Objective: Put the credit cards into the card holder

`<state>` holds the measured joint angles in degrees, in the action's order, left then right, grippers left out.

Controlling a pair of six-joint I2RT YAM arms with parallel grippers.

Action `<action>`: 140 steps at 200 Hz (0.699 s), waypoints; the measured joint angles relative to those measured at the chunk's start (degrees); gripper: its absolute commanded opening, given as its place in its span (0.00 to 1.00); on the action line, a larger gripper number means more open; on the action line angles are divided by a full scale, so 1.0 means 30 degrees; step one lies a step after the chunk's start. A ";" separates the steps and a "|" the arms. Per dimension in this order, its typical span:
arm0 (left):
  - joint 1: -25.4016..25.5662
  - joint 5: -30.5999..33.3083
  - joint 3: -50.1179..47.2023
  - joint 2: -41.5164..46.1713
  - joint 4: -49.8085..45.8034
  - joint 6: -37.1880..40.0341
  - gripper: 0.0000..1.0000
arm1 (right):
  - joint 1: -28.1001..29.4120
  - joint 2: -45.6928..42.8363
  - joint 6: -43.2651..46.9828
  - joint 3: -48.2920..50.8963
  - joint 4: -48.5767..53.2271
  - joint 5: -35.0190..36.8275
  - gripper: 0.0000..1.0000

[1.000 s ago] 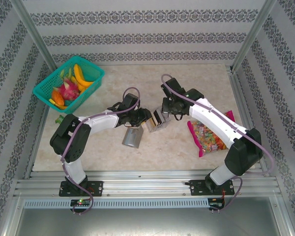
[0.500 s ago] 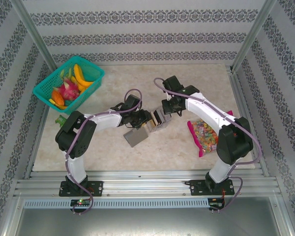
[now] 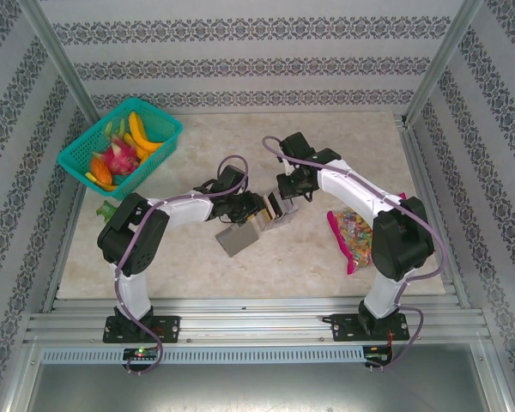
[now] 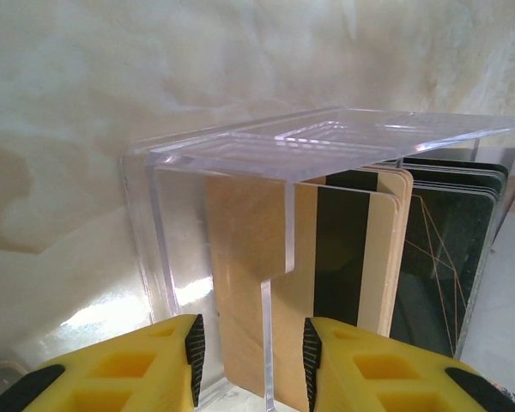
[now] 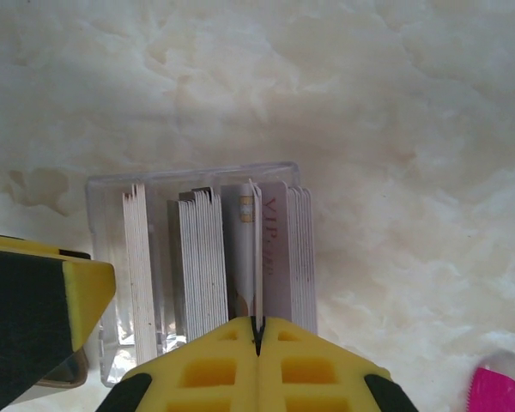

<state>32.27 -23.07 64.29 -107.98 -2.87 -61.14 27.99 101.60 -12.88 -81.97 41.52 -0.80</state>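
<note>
- The card holder [image 3: 233, 241] stood on the table between the grippers, a clear tray [image 4: 146, 223] with cards upright in it. It looked light and likely to slide if a card pushed at its mouth.
- The left gripper [image 4: 249, 330] straddled a clear wall of that tray with its jaws partly apart. Whether they pressed on it could not be told.
- The credit cards [image 4: 360, 257] stood on edge, packed in the tray. They looked thin, stiff, slick-faced and light, and were best taken by the exposed top edge.
- The right gripper [image 5: 257, 330] was clenched on the top edge of a single card [image 5: 257, 257] within the pack. So narrow a pinch would probably let it swivel.
</note>
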 measured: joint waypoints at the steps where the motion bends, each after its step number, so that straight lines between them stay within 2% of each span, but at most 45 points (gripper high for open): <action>1: 0.0000 0.0000 0.0000 0.0000 0.0000 0.0000 0.38 | 0.0000 0.0015 -0.0007 -0.0007 0.0000 0.0000 0.12; 13: 0.0000 -0.0007 0.0015 -0.0015 -0.0007 0.0000 0.38 | 0.0000 0.0233 -0.0080 -0.0131 0.0058 0.0036 0.15; 25: 0.0000 -0.0007 0.0036 -0.0029 -0.0044 0.0000 0.38 | 0.0007 0.0495 -0.0102 -0.0182 0.0087 0.0240 0.31; 50: 0.0000 -0.0007 0.0044 -0.0029 -0.0080 0.0000 0.38 | 0.0000 0.0459 -0.0277 -0.0175 0.0233 0.0634 0.50; 62: 0.0000 -0.0007 0.0044 -0.0029 -0.0087 0.0000 0.38 | 0.0000 0.0226 -0.0299 -0.0131 0.0204 0.0845 0.54; 73: 0.0000 -0.0007 0.0044 -0.0029 -0.0087 0.0000 0.38 | -0.0051 -0.0153 -0.0466 0.0022 0.0160 0.0911 0.63; 105: 0.0000 -0.0015 0.0044 -0.0029 -0.0095 0.0000 0.37 | -0.1290 -0.0852 -0.1239 0.0612 -0.0306 -0.1027 0.66; 140: 0.0000 -0.0087 0.0044 -0.0087 -0.0095 -0.0007 0.37 | -0.2426 0.0066 -0.2040 0.0758 -0.0699 -0.3679 0.64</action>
<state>32.27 -23.33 64.42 -108.25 -3.16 -61.17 20.71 101.80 -19.00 -79.70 39.42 -11.84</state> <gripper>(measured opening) 0.372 0.656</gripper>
